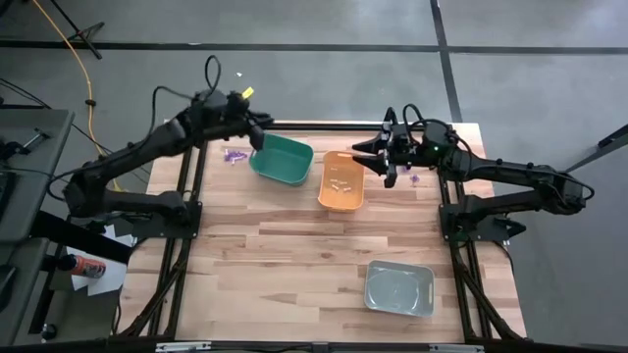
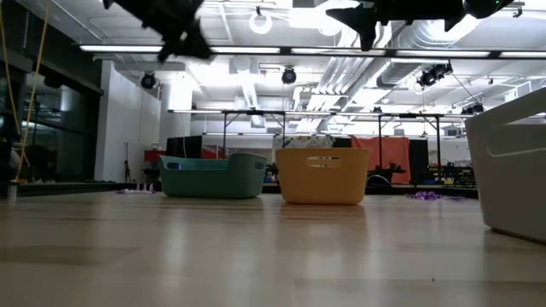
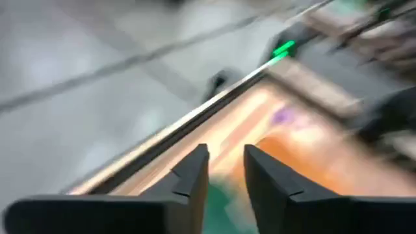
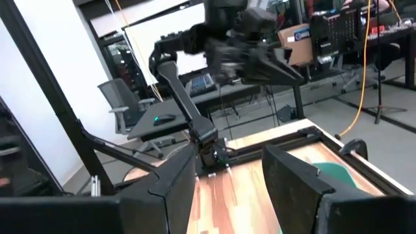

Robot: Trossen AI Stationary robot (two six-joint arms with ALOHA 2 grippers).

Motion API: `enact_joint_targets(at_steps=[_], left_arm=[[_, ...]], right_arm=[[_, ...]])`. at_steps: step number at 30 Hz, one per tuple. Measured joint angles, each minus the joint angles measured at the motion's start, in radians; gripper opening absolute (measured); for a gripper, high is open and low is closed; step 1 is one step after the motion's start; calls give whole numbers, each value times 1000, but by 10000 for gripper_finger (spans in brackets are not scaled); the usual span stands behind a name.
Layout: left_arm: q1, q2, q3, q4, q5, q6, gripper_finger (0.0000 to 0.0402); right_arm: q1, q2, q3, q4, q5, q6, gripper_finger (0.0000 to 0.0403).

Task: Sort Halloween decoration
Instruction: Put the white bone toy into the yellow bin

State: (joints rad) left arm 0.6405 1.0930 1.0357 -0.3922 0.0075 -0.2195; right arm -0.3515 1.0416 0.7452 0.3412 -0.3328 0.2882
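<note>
On the wooden table (image 1: 294, 265), a green bin (image 1: 282, 160) and an orange bin (image 1: 341, 182) stand near the far edge, with a grey bin (image 1: 399, 288) toward the near right corner. The left gripper (image 1: 257, 130) hangs above the green bin, fingers slightly apart and empty. The right gripper (image 1: 378, 157) hovers by the orange bin, fingers apart. Purple Halloween decoration (image 1: 234, 156) lies by the far left edge, more (image 1: 414, 178) toward the far right, and cream pieces (image 1: 341, 181) sit in the orange bin. These trinkets look light, stiff and easily flicked, so I'd pinch one across its middle with the fingertips.
</note>
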Motion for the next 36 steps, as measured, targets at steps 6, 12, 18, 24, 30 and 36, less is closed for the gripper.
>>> enact_joint_targets(at_steps=[6,12,18,24,30,36], left_arm=[[156,44,-41,-331,-92,-176,160],[194,80,-190,-465,-134,-351,183],[194,79,-361,-328,-134,-577,179],[193,88,-421,-229,-200,-635,173],[198,198,-421,-216,-197,-577,172],[200,297,-421,-120,-198,-597,172]], right_arm=[[0,0,0,-22,18,0,171],[0,0,0,-33,49,-8,171],[0,0,0,-48,49,-8,171],[0,0,0,-63,50,-8,171],[0,0,0,-65,52,-27,171],[0,0,0,-68,52,-27,171]])
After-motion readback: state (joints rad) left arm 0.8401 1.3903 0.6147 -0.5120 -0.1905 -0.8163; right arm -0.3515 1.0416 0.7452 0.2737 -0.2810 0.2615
